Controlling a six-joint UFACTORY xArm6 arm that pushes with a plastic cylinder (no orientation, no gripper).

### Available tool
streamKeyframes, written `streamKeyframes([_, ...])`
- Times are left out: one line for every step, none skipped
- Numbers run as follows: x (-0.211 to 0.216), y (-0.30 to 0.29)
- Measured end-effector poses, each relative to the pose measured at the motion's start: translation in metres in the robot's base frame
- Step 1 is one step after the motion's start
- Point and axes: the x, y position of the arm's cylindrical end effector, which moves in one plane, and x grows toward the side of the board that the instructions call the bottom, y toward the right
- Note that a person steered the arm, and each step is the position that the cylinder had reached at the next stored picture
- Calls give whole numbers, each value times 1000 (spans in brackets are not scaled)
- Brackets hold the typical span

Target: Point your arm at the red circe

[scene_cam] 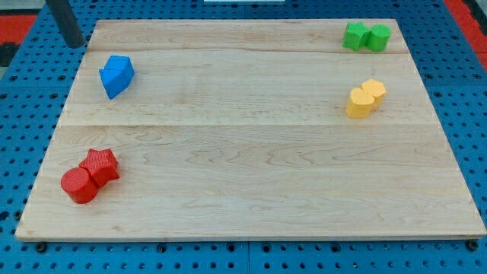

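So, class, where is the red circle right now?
The red circle sits at the board's bottom-left in the camera view, touching the red star.

A robotics lab setup is showing here: a pale wooden bench is lying on a blue perforated base studded with regular mounting holes, a dark rod is reaching in at the view's top left, and small coloured test blocks are sitting about.

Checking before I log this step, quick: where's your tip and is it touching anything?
My tip: no gripper, holding nothing, at the view's top left off the board, touching no block, far from the red circle.
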Motion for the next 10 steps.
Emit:
streamKeyframes([10, -1])
streamKeyframes([57, -1])
streamKeyframes([107, -1])
streamKeyframes([143, -1])
streamKeyframes([165, 0])
streamKeyframes([219, 0])
streamKeyframes([258, -1])
streamKeyframes([274, 0])
streamKeyframes([288, 18])
streamKeyframes([288, 54])
